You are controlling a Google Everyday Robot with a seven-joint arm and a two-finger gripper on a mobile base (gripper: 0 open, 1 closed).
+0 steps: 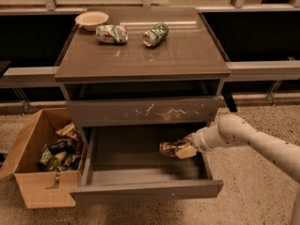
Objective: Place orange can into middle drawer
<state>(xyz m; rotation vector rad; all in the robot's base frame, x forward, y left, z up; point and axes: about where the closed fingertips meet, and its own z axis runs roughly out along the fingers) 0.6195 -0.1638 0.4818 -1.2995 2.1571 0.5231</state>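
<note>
The middle drawer (145, 191) is pulled open below the scratched drawer front (143, 110). My gripper (180, 149) reaches in from the right and is shut on the orange can (168, 148). The can lies on its side in the jaws, over the right part of the drawer's inside, above its floor. I cannot tell whether the can touches the floor. My white arm (243, 135) runs off to the right.
On the cabinet top (140, 55) lie a white-and-green can (111, 33), a green can (155, 34) and a pale bowl (92, 19). A cardboard box (35, 182) with several packets stands on the floor at the left of the drawer.
</note>
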